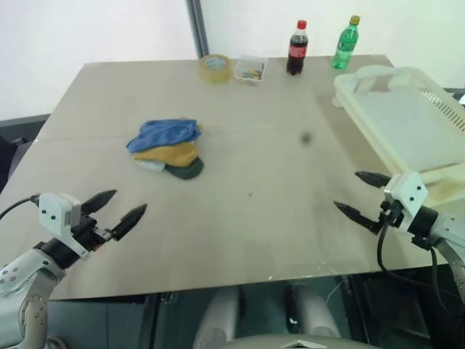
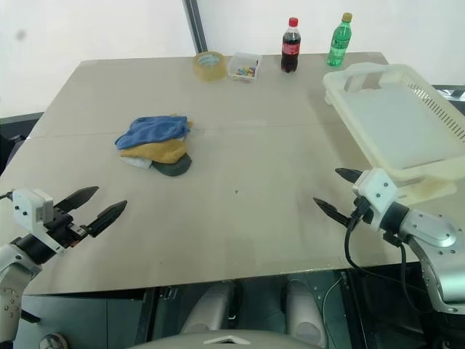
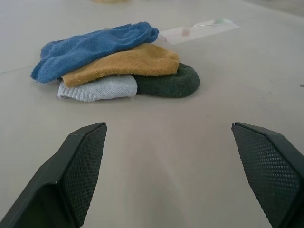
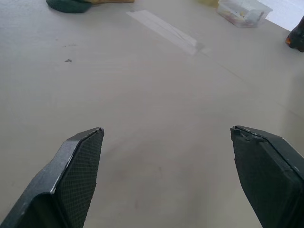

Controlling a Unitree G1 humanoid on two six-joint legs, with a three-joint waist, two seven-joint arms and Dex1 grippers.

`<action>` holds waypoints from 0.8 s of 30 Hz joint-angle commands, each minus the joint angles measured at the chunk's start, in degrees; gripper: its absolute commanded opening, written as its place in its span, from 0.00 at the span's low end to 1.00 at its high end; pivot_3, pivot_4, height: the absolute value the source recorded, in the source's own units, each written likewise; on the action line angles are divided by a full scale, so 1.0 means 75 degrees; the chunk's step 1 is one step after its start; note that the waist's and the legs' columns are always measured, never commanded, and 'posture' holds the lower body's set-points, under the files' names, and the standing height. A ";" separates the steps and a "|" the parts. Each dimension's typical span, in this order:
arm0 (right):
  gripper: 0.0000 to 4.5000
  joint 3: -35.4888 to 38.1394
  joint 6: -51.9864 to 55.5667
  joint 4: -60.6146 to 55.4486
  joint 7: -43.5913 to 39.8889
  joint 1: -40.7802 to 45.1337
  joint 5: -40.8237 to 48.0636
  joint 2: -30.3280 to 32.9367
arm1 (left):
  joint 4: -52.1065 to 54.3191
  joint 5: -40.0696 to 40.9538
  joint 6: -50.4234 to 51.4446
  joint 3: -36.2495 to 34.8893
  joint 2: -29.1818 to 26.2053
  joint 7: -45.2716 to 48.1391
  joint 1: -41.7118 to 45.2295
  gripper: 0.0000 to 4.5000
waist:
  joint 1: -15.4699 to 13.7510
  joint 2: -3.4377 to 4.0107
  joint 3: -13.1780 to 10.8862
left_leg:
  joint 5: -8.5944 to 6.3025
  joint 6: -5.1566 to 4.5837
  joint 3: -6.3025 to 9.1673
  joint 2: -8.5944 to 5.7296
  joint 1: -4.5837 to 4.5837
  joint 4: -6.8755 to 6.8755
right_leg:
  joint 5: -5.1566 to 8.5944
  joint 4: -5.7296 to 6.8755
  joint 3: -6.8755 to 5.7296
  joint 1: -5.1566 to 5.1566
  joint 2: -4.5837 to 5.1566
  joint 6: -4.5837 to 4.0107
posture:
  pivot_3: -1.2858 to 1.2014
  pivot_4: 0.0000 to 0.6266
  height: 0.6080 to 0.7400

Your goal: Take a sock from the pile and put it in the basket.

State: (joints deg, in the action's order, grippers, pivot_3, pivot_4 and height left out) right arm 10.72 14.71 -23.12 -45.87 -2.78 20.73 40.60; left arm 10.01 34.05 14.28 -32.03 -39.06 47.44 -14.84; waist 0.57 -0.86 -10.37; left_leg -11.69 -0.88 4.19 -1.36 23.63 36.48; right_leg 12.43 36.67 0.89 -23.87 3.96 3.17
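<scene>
Now we note both jaws wide, empty. Left gripper [image 1: 116, 207] is nearer the pile [image 1: 167, 149], which lies far-right of it; the sock [image 1: 163, 134] tops it, long axis left-right. Right gripper [image 1: 361, 196] sits beside the basket [image 1: 385, 78].
</scene>
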 commanded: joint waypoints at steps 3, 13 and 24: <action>0.97 0.0198 -0.0057 -0.0274 0.0044 0.0073 0.0116 0.0022 | 0.0175 0.0106 0.0081 -0.0083 -0.0105 -0.0055 0.0346 1.00 | -0.0015 0.0000 0.0000 | 0.0000 0.0000 0.0000 0.0000 0.0000 0.0000 | 0.0000 0.0000 -0.0001 0.0000 -0.0002 0.0000 | 0.52 0.24 1.00; 0.97 -0.0264 -0.0141 -0.0259 0.0200 0.0460 0.0019 -0.0234 | 0.0391 -0.0041 0.0324 0.0163 0.0099 -0.0365 0.0595 1.00 | 0.0009 -0.0001 0.0000 | 0.0000 -0.0001 -0.0003 0.0000 -0.0001 0.0000 | -0.0001 0.0000 0.0003 -0.0001 -0.0025 0.0000 | 0.52 0.24 1.00; 0.97 -0.2693 -0.0704 0.2009 0.0227 0.3885 -0.1102 -0.2083 | 0.0367 -0.0772 0.0441 0.0884 0.0400 -0.1386 0.1177 1.00 | 0.0055 -0.0006 0.0003 | 0.0001 0.0000 -0.0005 -0.0001 -0.0006 0.0000 | -0.0023 0.0005 0.0007 -0.0004 -0.0043 -0.0028 | 0.52 0.24 1.00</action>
State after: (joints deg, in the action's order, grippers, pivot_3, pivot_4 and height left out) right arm -7.37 11.87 -10.32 -44.46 24.06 14.86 25.89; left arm 11.92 29.32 18.21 -25.52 -35.91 38.33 -6.85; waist 0.98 -0.91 -10.34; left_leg -11.68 -0.88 4.15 -1.38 23.58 36.48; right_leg 12.24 36.73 0.95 -23.89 3.63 2.99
